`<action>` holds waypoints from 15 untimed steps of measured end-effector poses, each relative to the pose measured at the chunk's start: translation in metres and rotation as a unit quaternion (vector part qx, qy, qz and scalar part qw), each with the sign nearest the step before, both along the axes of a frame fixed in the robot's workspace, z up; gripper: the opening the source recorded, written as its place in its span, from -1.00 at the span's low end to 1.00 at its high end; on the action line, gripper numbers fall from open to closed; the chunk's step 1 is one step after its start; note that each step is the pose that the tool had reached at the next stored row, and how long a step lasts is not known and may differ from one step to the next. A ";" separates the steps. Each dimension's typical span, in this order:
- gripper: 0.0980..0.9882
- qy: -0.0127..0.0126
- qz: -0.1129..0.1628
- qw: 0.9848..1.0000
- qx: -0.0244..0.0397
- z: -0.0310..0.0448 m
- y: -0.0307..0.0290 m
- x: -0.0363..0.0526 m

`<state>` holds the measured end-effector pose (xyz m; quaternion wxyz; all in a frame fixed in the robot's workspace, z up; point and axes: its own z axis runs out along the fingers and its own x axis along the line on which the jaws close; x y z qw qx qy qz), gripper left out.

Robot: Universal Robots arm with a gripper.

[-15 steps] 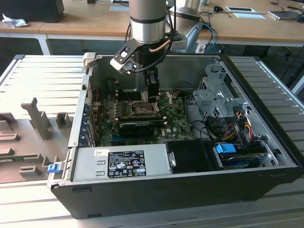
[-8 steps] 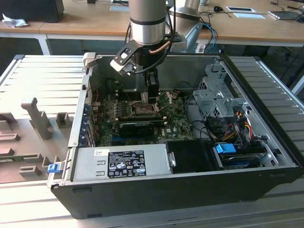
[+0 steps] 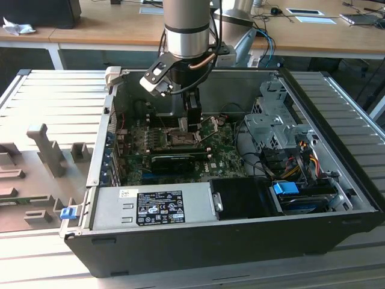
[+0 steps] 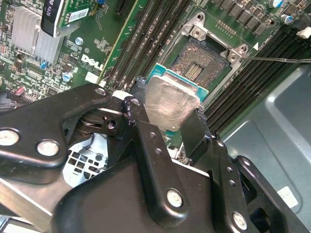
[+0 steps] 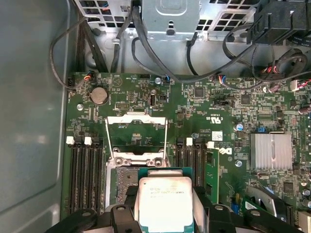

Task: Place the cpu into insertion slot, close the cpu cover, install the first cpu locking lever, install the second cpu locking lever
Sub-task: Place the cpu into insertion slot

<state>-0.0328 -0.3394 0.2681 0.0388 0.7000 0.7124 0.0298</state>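
Cpu (image 4: 170, 104), a small thin square chip with a pale silvery metal face, is pinched by its edges in the black two-fingered end effector (image 4: 167, 110). It is held at the edge of the square black-framed insertion slot (image 4: 199, 65) mid-way across the green motherboard (image 5: 204, 104), not seated. The thin silver-grey cpu cover (image 5: 137, 120) stands raised. A skewed or off-corner descent would probably bend the contact field. The open black-and-grey computer case (image 3: 180, 247) holds the motherboard, a grey power-supply box (image 3: 153, 205) and bundled cables (image 3: 295, 159).
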 end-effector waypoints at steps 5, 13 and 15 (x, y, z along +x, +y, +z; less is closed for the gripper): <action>-0.03 0.000 0.000 1.000 0.000 -0.0021 0.0011 0.0000; -0.03 0.000 -0.001 1.000 0.000 -0.0066 0.0051 -0.0001; -0.03 0.000 -0.001 1.000 0.000 -0.0082 0.0055 -0.0002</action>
